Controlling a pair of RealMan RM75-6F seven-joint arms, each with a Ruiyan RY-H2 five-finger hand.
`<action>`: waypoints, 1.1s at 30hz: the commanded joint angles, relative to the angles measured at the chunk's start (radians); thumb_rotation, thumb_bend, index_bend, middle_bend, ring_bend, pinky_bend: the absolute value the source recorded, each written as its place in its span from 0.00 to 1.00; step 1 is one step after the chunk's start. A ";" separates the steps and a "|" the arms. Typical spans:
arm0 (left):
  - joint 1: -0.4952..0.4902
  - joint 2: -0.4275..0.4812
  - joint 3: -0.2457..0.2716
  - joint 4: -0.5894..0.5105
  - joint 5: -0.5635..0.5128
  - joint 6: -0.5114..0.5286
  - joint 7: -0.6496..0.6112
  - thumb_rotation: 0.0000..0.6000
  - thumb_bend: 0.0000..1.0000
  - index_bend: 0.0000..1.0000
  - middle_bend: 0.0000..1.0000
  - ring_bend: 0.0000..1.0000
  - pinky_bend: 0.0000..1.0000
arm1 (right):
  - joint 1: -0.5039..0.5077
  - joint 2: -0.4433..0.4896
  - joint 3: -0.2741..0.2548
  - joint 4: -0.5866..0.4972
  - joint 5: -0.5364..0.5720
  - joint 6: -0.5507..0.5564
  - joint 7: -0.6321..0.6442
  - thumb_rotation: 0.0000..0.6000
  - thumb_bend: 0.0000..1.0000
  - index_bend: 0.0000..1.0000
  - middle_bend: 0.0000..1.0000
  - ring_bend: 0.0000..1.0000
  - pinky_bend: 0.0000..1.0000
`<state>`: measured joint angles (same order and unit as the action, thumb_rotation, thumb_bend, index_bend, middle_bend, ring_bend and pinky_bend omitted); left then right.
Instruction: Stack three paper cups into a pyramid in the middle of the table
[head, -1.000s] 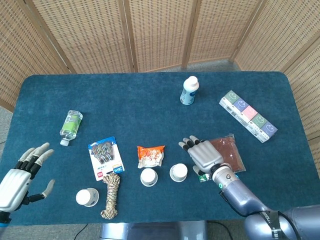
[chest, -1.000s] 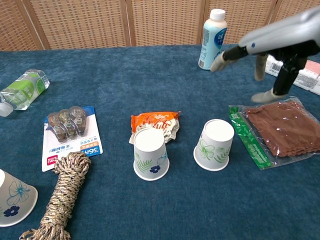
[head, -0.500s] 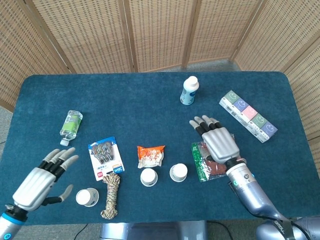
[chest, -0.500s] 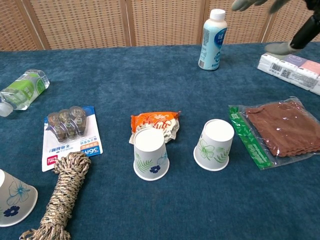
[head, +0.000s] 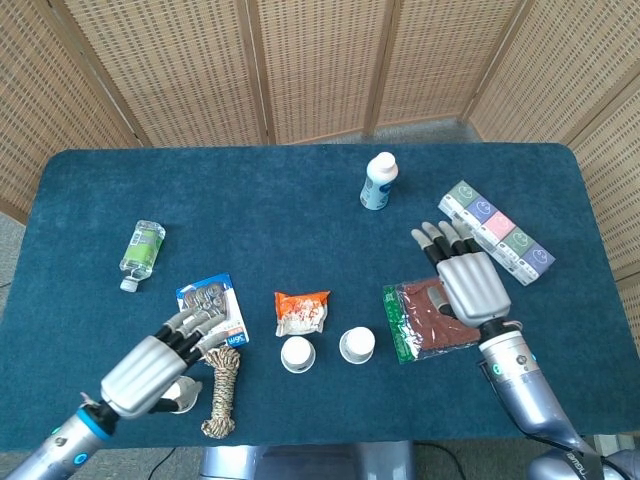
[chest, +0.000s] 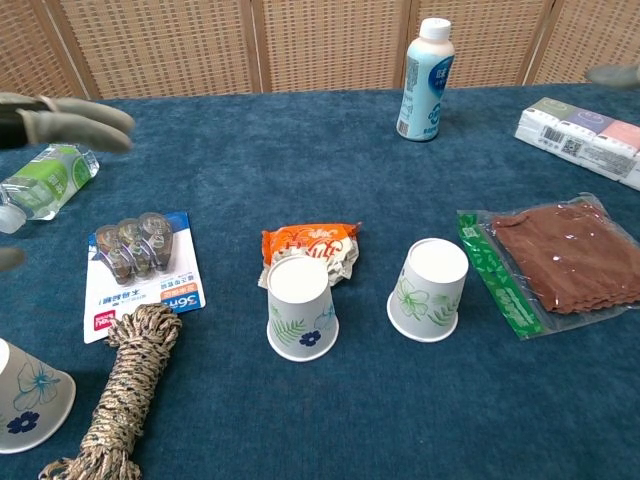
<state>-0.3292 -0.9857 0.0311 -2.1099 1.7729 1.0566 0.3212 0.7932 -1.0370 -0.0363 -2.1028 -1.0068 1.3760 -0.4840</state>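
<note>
Two upside-down paper cups stand side by side near the table's front middle: one with a blue-green leaf print (head: 297, 353) (chest: 301, 308) and one with a green flower print (head: 357, 345) (chest: 430, 290). A third cup (chest: 29, 396) stands at the front left, mostly hidden under my left hand (head: 163, 357) in the head view. That hand hovers above it with fingers (chest: 62, 122) stretched out, holding nothing. My right hand (head: 468, 279) floats open over the brown packet, well right of the cups and touching nothing.
A rope coil (head: 222, 392) lies beside the left cup, with a blister pack (chest: 142, 262) behind it. An orange snack bag (head: 302, 310) sits behind the middle cups. The brown packet (head: 432, 322), a tissue pack row (head: 497, 232), a white bottle (head: 378, 181) and a green bottle (head: 143, 248) lie around.
My left hand has come in from the left edge to above the front-left cup. My right hand has lifted and drawn back to the right, away from the flower-print cup.
</note>
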 joint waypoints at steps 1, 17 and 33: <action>-0.050 -0.053 -0.021 -0.011 -0.061 -0.076 0.049 0.76 0.51 0.04 0.00 0.00 0.00 | -0.028 0.002 0.018 0.018 -0.021 0.006 0.022 1.00 0.43 0.00 0.00 0.00 0.03; -0.180 -0.331 -0.077 0.061 -0.356 -0.196 0.339 0.76 0.51 0.00 0.00 0.00 0.00 | -0.133 0.031 0.076 0.062 -0.069 -0.042 0.113 1.00 0.42 0.00 0.00 0.00 0.00; -0.324 -0.565 -0.106 0.193 -0.589 -0.204 0.492 0.82 0.51 0.00 0.00 0.00 0.01 | -0.220 0.087 0.109 0.105 -0.101 -0.104 0.227 1.00 0.41 0.00 0.00 0.00 0.00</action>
<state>-0.6374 -1.5327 -0.0692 -1.9332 1.2013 0.8526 0.8039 0.5779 -0.9551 0.0699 -2.0004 -1.1053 1.2771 -0.2624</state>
